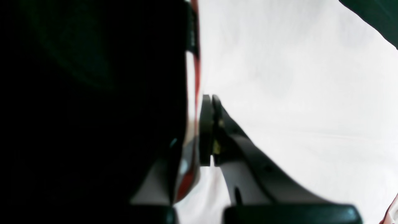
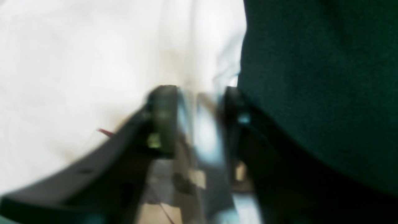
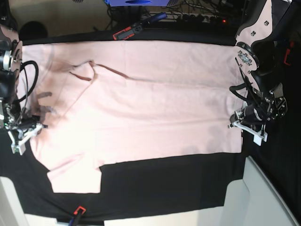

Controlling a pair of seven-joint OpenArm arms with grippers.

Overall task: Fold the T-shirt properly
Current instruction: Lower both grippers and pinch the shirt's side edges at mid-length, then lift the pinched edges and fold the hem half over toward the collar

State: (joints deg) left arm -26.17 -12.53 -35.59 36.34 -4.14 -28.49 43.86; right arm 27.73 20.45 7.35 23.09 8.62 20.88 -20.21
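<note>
The T-shirt [image 3: 141, 103] is big and pale pink. It lies spread out on the black table cloth [image 3: 164, 188], plain side up, and no lettering shows. It is turned sideways. The neck end and one short sleeve [image 3: 77, 176] point to the left of the base view, and the bottom hem runs down the right side. Part of it already looks folded, because the lower edge is one long straight line with the sleeve sticking out below it. There are small wrinkles and a dark fold line near the neck.

The shirt looks soft, thin and light. It will bend and droop when lifted, and it could bunch up or slide on the cloth. I think the best places to take hold are the edges and corners, with one pinch at each end so it stays flat.

The left gripper [image 1: 212, 130] is at the hem edge of the T-shirt. Its jaws are pressed tight together. I cannot tell if any pink cloth is caught between them.

The right gripper [image 2: 199, 121] is at the neck end of the T-shirt, right on its edge. The picture is blurry. Its jaws stand partly apart with something pale between them, so I cannot tell if it has a hold.

Beyond the far edge of the T-shirt, a red and black tool [image 3: 127, 32] lies on the cloth.
</note>
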